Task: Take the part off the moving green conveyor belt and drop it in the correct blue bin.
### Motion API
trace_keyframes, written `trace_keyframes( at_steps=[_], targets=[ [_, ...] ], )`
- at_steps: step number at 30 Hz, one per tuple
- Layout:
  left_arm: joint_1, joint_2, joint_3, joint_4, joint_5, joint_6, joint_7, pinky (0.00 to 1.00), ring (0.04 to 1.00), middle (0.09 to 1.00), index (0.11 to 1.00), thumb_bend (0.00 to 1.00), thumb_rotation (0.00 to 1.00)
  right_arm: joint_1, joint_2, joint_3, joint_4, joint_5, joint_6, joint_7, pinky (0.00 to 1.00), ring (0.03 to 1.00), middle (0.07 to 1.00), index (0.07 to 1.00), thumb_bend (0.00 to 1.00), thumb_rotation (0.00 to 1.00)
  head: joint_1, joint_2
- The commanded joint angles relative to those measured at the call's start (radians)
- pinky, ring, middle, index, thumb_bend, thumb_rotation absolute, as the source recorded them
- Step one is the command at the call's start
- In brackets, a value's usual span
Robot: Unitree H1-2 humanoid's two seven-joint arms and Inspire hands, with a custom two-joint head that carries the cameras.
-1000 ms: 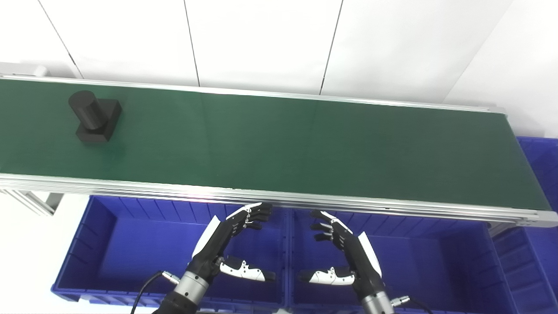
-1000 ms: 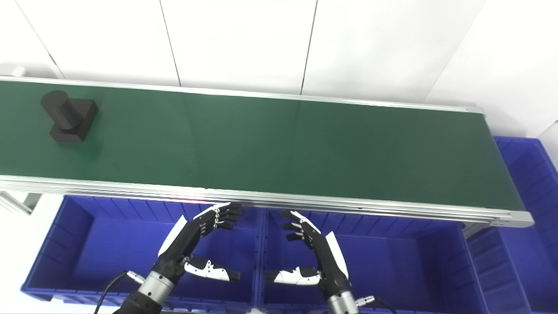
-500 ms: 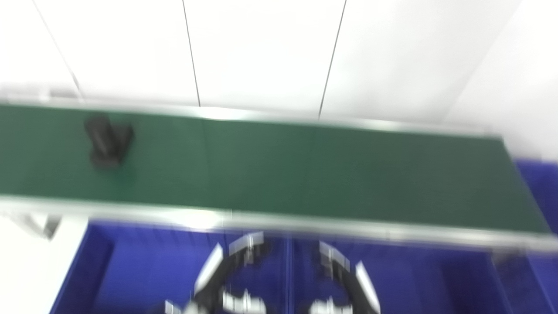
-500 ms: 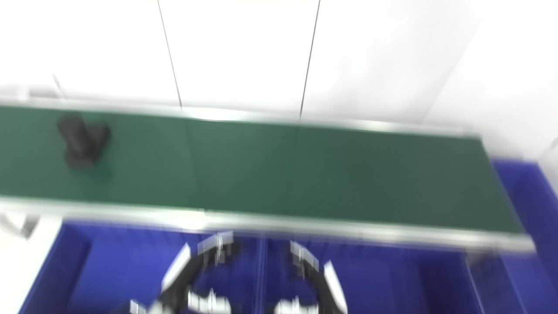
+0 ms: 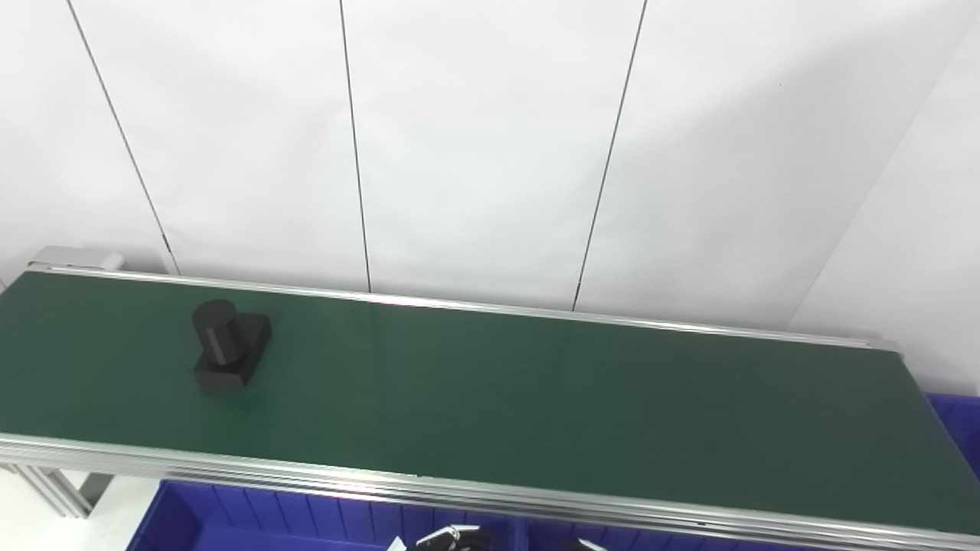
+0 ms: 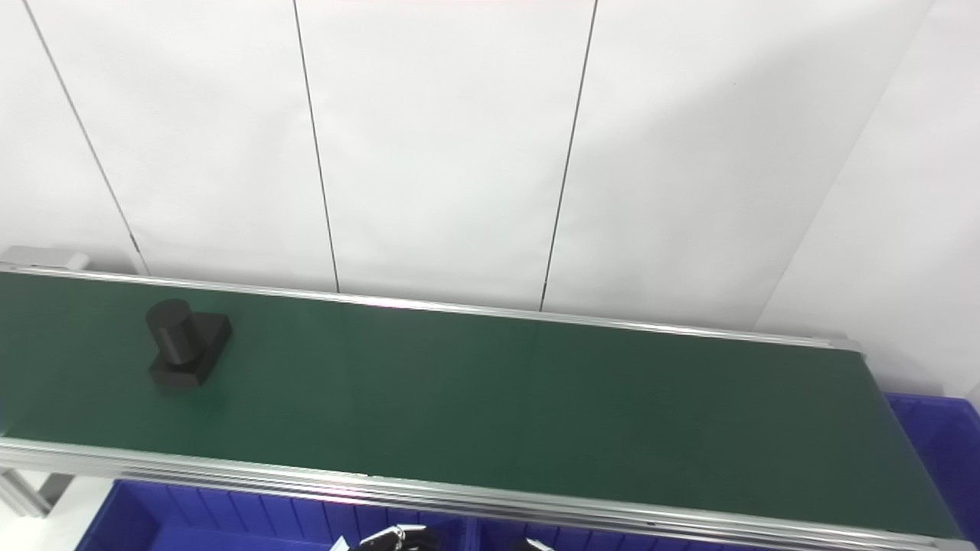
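Note:
A black part, a short cylinder standing on a square base, rides on the green conveyor belt near its left end; it also shows in the right eye view. Only the fingertips of my left hand and my right hand show at the bottom edge, below the belt's near rail and over the blue bins. Both hands are far from the part, and the rest of them is out of frame.
The belt has silver rails along its near edge and far edge, with a white panelled wall behind. Another blue bin stands past the belt's right end. A metal frame leg shows at the lower left.
The camera has tilted up, so the belt sits lower in the picture and the hands and bins have mostly dropped out of view. The black part has ridden a little to the right.

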Motion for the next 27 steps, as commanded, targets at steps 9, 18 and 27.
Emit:
trace_keyframes(
  at_steps=[9, 18, 27],
  targets=[
    [-0.026, -0.012, -0.004, -0.004, -0.018, -0.038, 0.015, 0.65, 0.722, 0.758, 0.750, 1.00, 0.03, -0.017, -0.010, 0.003, -0.013, 0.007, -0.053, -0.013, 0.62, 0.765, 0.881, 0.798, 1.00, 0.35, 0.000, 0.005],
    [-0.032, -0.012, -0.021, 0.001, -0.011, -0.038, 0.037, 0.65, 0.719, 0.755, 0.751, 1.00, 0.04, -0.003, -0.026, 0.001, -0.100, 0.016, -0.053, 0.000, 0.60, 0.728, 0.872, 0.799, 1.00, 0.37, 0.005, 0.010],
    [-0.044, -0.012, -0.033, 0.012, 0.006, -0.038, 0.065, 0.63, 0.704, 0.746, 0.740, 1.00, 0.04, 0.010, 0.010, -0.064, -0.326, 0.063, -0.053, 0.068, 0.57, 0.672, 0.831, 0.767, 1.00, 0.31, 0.008, 0.004]
  ],
)
